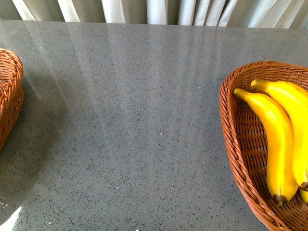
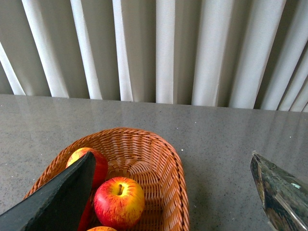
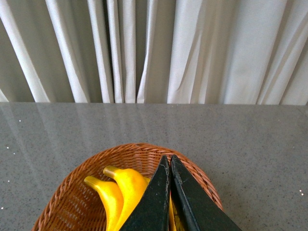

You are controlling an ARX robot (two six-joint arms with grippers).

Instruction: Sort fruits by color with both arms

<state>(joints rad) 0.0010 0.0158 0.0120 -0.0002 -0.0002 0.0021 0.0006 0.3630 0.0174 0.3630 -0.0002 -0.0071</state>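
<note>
Bananas point(image 1: 281, 139) lie in right basket point(image 1: 236, 144), apples point(image 2: 119, 201) in left basket point(image 2: 163, 159); grey table point(image 1: 125, 125) between. Left gripper point(image 2: 173, 192) wide open, empty; right gripper point(image 3: 170, 192) closed, empty.

It looked like a staged indoor test bench: a speckled grey countertop point(image 1: 134, 125) ran back to pale pleated curtains point(image 1: 159, 10) along the frame's top.

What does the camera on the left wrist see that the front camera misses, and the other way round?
Only the left wrist view shows the red apples in their wicker basket, framed by the left gripper, its jaws wide apart. Only the front view shows two yellow bananas in the right-hand basket, with no arm in sight. Both show the grey speckled table and the pale curtain behind it.
</note>
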